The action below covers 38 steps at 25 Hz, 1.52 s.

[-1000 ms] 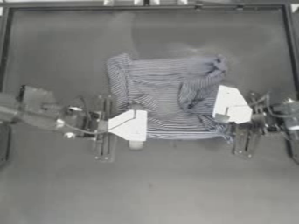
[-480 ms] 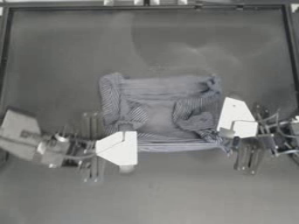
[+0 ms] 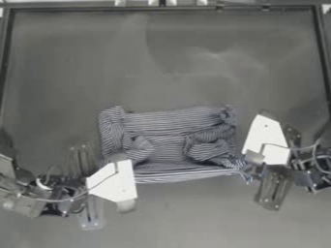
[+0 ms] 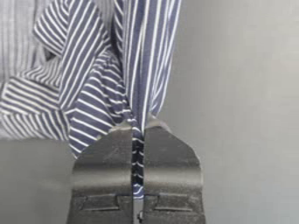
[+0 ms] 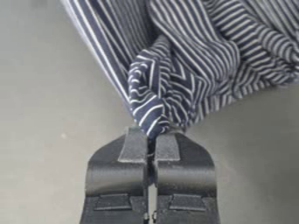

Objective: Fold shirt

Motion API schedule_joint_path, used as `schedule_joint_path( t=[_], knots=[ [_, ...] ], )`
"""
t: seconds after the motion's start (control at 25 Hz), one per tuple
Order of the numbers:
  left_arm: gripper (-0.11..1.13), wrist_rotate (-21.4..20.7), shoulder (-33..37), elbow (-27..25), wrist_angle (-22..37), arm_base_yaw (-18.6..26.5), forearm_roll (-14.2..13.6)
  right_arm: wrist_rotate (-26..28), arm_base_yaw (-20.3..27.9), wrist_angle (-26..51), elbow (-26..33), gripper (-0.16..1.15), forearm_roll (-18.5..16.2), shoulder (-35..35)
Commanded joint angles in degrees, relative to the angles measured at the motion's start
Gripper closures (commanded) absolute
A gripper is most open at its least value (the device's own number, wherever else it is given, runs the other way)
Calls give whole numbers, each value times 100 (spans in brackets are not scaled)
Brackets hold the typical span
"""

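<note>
The navy-and-white striped shirt (image 3: 169, 141) lies bunched in a wide band at the middle of the table, its near hem pulled into a straight line. My left gripper (image 3: 118, 166) is at the shirt's near left corner, and its wrist view shows the jaws shut on a fold of striped fabric (image 4: 125, 78). At the near right corner my right gripper (image 3: 246, 167) is likewise shut on gathered stripes (image 5: 169, 83). Each corner rises a little off the table. The collar is not clear in any view.
The dark table (image 3: 168, 58) stretches bare behind the shirt up to the raised frame (image 3: 161, 6) at the far edge. Both arms' bases and cables (image 3: 38, 193) crowd the near left and near right corners.
Both grippers have drawn the shirt toward the near edge of the table, holding its corners. The cloth has stayed bunched, and the left arm has swung back.
</note>
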<state>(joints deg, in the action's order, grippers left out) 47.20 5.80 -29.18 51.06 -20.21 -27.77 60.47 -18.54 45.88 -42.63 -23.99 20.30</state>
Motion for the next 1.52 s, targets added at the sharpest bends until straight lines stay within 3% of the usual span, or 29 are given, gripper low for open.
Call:
schedule_joint_path(
  t=[0.04,0.84,1.12,1.52],
  knots=[
    [97,70,387,158,62,97,-35,123,26,114,325,90,-114,-26],
    [98,-220,554,-62,9,1688,-44,-246,1767,360,352,91,-53,-62],
    [98,-510,422,-308,-404,2303,-18,-686,2514,9,79,91,308,-202],
    [98,-1020,-255,-580,-1169,3120,123,-1397,3313,-598,-18,91,545,-853]
  ],
)
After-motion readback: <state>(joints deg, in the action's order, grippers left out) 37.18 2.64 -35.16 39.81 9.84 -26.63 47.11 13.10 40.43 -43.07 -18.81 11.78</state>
